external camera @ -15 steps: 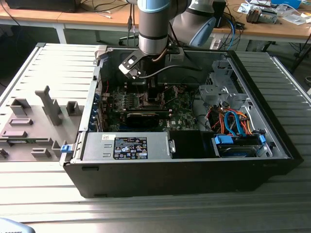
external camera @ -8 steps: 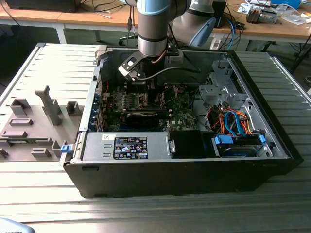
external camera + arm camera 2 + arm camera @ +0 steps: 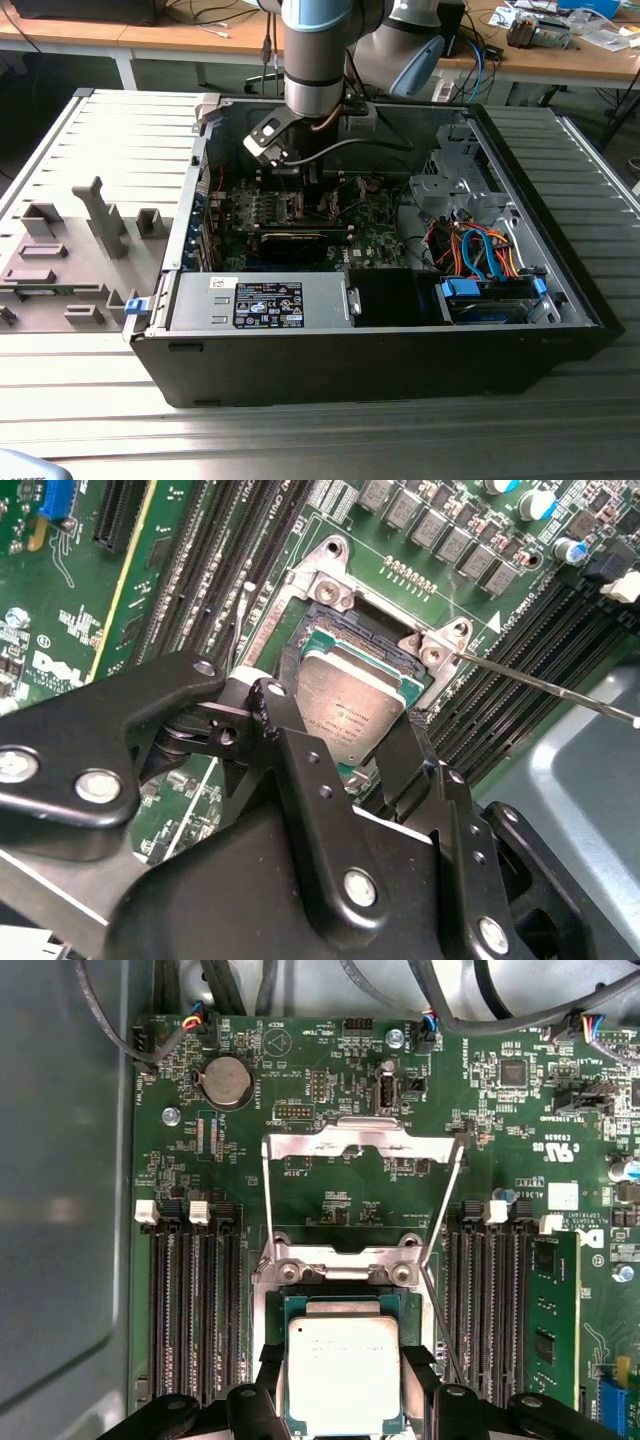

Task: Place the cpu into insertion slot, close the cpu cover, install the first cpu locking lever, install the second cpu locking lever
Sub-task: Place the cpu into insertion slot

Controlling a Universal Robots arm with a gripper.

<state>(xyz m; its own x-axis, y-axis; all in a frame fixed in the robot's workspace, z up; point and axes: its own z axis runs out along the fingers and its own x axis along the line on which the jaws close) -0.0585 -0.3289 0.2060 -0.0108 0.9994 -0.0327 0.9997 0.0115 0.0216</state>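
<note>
Presently the cpu is clenched at two opposite edges by the tool, just over the insertion slot, at 11 o'clock from the middle of the case in the exterior view. It is judged light, stiff and fragile underneath, so only its edges should be held.

the bench is a grey metal surface of long parallel ribs with grooves between them, reaching across the whole exterior view. an open black computer case lies flat on its side near the middle of it, the open face turned upward. just beside the case, toward the exterior view's left, a flat grey plate rests on the ribs; several grey blocks and one taller upright holder stand on it. something pale and rounded sits at the bench's near corner, too cut off to tell what it is.
</note>
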